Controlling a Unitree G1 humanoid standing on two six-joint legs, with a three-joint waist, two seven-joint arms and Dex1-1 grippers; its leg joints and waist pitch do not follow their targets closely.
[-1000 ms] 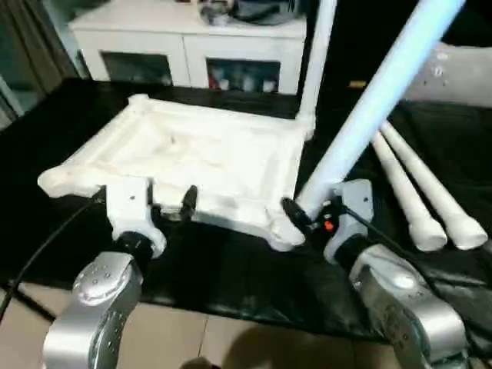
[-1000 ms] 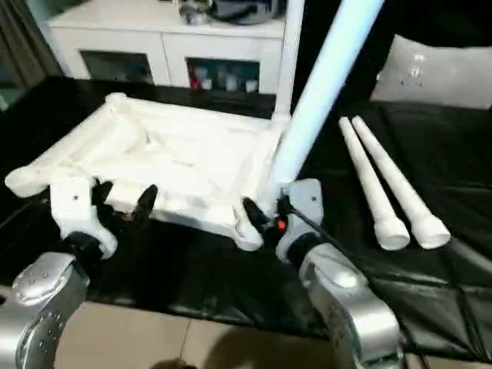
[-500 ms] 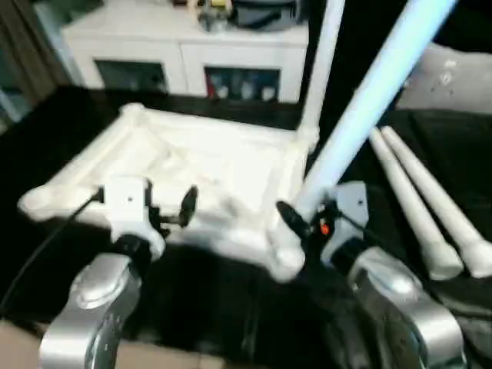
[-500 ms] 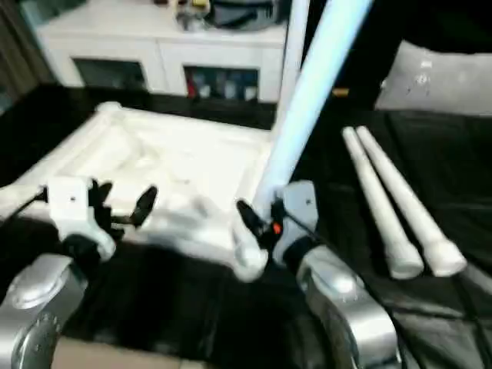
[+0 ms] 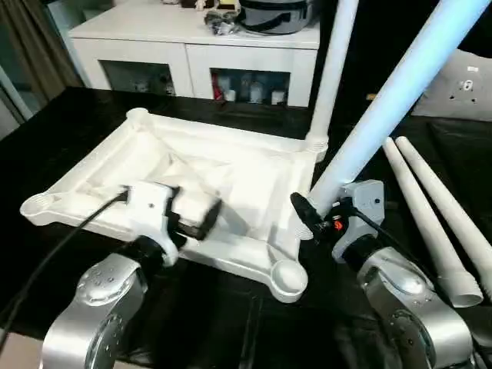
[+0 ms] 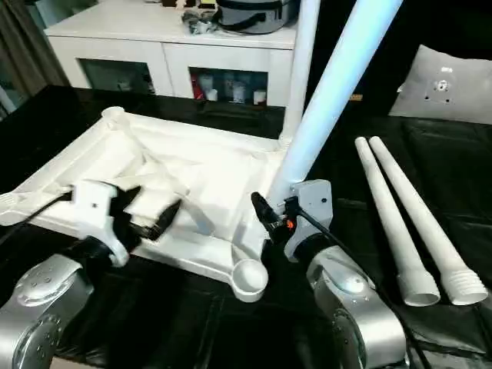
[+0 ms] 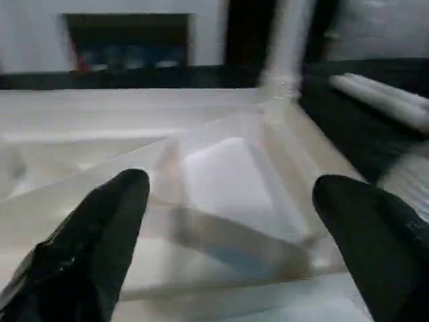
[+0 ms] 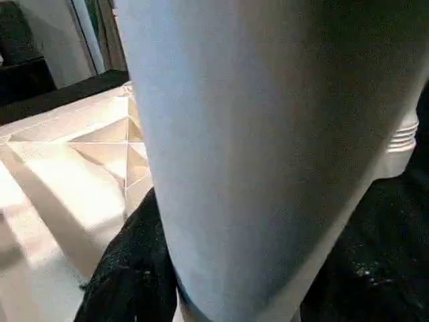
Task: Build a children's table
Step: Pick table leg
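The children's table top (image 5: pixel 254 165) lies upside down on the black surface, ribbed underside up. One white leg (image 5: pixel 332 69) stands upright in its far right corner socket. My right gripper (image 5: pixel 317 214) is shut on a second leg (image 5: pixel 392 100), which leans up to the right with its lower end beside the top's right edge. The near right corner socket (image 5: pixel 288 277) is empty. Two loose legs (image 5: pixel 430 207) lie to the right. My left gripper (image 7: pixel 231 221) hangs open over the near rim, its fingers (image 7: pixel 100 235) wide apart above the ribs.
A white cabinet (image 5: pixel 192 46) with shelves stands behind, a dark pot (image 5: pixel 269 15) on top. A pale cushion (image 5: pixel 469 84) lies at the far right. A black cable (image 5: pixel 61 246) runs from my left wrist over the near left edge.
The camera has shifted. My left gripper has reached farther over the near rim. My right gripper, still holding the leg, now stands farther from the near right corner socket.
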